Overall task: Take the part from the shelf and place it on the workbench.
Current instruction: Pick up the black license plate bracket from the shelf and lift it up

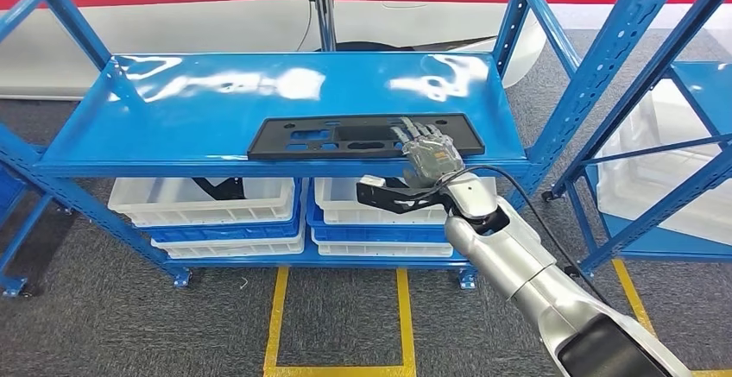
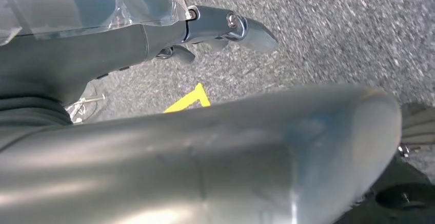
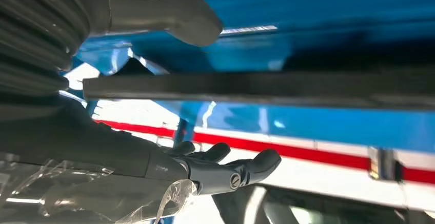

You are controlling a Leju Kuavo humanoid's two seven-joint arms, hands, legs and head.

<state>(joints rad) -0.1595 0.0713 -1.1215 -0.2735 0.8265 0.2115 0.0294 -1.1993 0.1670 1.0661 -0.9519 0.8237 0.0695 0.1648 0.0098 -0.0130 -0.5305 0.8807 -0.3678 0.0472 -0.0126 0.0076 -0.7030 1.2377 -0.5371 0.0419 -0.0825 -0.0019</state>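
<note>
Right robot hand (image 1: 429, 154): centre-right of the head view, fingers spread flat over the right end of the part (image 1: 345, 136), thumb (image 3: 169, 14) on its other side; firm grip cannot be told. Part: long black plate, flat along the front edge of the blue shelf (image 1: 173, 109). White bins (image 1: 207, 200) below. Left robot hand (image 2: 220, 26): fingers loosely extended, empty, over grey carpet (image 2: 333, 24).

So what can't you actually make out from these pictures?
- Contact between the right hand and the black part: in the head view the hand covers the part's near edge; the right wrist view shows thumb and fingers either side, touching unclear.
- Left hand: partly cut off by the picture edge, with its own thumb in front, in the left wrist view.
- White bins: contents partly hidden by the blue shelf.
</note>
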